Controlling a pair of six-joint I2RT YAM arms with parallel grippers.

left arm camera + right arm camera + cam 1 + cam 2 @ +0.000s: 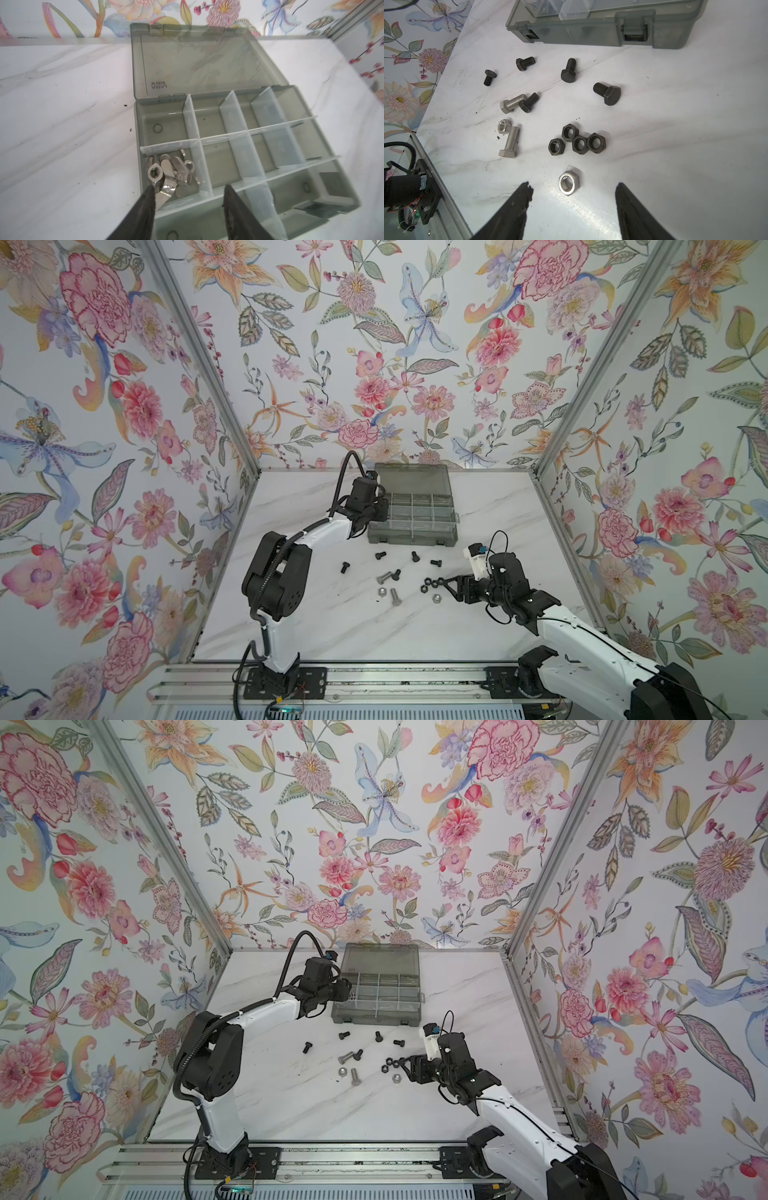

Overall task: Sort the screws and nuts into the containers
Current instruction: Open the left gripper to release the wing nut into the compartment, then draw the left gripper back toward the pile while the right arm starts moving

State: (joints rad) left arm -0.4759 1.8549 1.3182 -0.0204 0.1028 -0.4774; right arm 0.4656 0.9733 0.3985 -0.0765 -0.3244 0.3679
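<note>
I saw the smoky-grey organizer box (411,537) sitting open near the back edge of the marble desk (332,626), about midway along it. Its lid (411,479) was laid back toward the floral wall (415,364). The left arm (320,531) was stretched out to the box's left wall. The left jaws stood well apart above a cell (166,145) against that wall, in the middle row. A heap of silver wing nuts (180,176) lay in that cell. One more wing nut (154,174) sat against the tip of a single finger, with nothing pressing it from the other side. I could not tell whether it rested on the heap.

The right jaws were wide too, low over the desk in front of the box's right corner, and they gripped nothing. A silver nut (569,185) lay flat on the desk just ahead of the gap between them. Just past it, four black nuts (577,142) huddled together, touching one another. Farther toward the left edge, a second silver nut (504,126) lay just beside the threaded end of a long silver screw (509,142). Another silver screw (512,103) lay against a black screw (529,102). Four more black screws (569,70) lay scattered, apart from each other, between that pair and the box's front wall.
</note>
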